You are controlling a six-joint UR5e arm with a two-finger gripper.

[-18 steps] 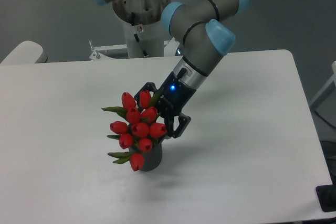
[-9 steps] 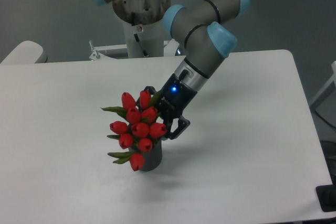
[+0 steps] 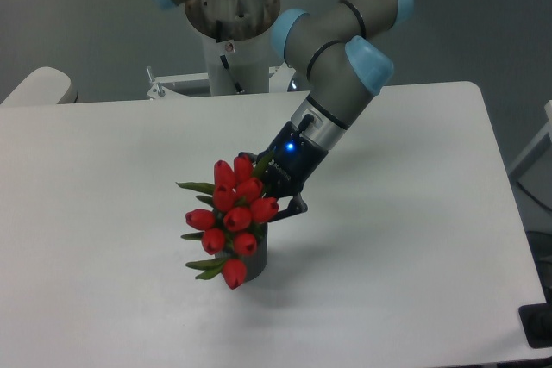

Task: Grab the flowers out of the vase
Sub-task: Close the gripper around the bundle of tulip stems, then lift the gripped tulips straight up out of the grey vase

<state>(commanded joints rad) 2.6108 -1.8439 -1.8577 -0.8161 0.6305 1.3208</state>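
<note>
the black two-finger end effector (image 3: 269,198) is closed around the bunch of red tulip flowers with green leaves (image 3: 231,213) from behind, low near the stems for a firm hold. the bunch sits in the small dark grey ribbed vase (image 3: 254,254) on the white counter (image 3: 414,239).

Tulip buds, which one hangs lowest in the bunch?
The bud at the bottom middle of the flowers, drooping in front of the vase; all the others sit above it.
</note>
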